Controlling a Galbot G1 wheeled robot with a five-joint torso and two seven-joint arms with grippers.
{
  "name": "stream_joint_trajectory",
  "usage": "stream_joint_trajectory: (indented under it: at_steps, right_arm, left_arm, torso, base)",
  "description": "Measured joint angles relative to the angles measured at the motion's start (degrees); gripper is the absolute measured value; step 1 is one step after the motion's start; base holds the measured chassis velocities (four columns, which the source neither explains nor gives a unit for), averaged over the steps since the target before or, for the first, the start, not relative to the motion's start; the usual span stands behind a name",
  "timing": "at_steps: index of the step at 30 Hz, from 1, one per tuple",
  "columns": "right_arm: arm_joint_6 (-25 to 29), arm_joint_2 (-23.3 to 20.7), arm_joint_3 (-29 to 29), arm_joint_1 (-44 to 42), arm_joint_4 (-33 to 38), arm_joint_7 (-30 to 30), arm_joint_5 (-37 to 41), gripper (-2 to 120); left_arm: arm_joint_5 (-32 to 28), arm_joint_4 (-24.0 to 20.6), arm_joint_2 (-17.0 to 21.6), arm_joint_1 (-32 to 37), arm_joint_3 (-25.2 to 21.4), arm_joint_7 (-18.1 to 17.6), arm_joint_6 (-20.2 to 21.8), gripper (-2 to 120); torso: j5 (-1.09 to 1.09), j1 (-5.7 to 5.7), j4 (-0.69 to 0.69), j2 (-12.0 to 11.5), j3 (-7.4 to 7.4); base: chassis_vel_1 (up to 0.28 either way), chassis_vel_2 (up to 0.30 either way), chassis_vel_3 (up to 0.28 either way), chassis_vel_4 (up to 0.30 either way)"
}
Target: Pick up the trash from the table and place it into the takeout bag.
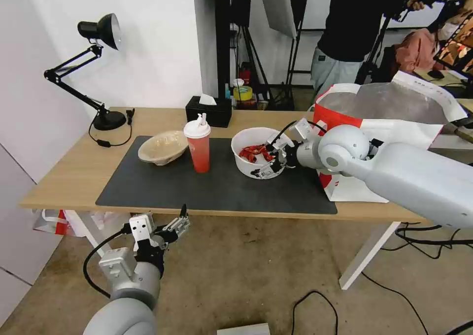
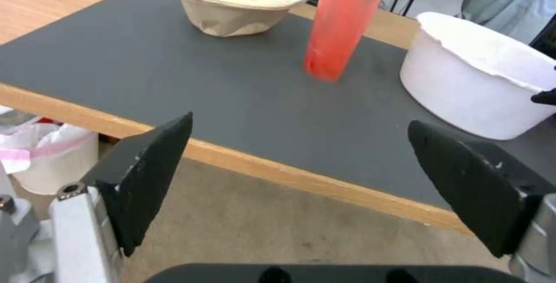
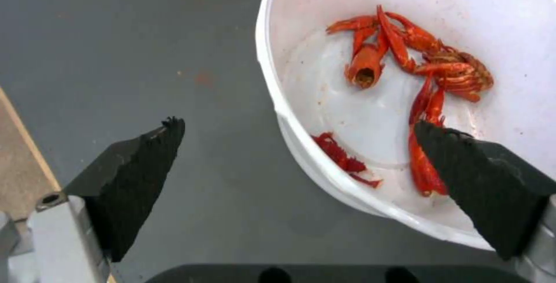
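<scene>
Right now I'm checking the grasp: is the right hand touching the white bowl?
Cannot tell. In the right wrist view the open right hand straddles the white bowl rim, one finger outside, one over the inside, contact unclear.

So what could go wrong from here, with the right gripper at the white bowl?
1. The right gripper is open astride the white bowl's rim: a thin-wall pinch could tip it and spill the red scraps onto the mat.
2. The cup stands close beside the bowl; a sideways swing might topple it.
3. The bag sits behind the right arm, so the lift could snag it.
</scene>
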Motion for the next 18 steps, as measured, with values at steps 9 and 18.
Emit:
stream_joint_trajectory:
  at_steps: [9,18]
  right_arm:
    - [0.0,0.87,0.0,0.5,-1.46,-0.64,-0.06,100]
    - [0.0,2.83,-0.51,1.49,-4.51,-1.1,-0.1,100]
  left_arm:
    - [0.05,-0.42,-0.2,0.06,-0.06,-0.2,0.08,100]
    - [0.63,-1.07,-0.79,0.74,-0.06,-0.23,0.06,100]
  torso:
    - [0.0,0.0,0.0,0.0,0.0]
    - [0.0,0.0,0.0,0.0,0.0]
  base:
    - [0.0,0.0,0.0,0.0]
    - [0.0,0.0,0.0,0.0]
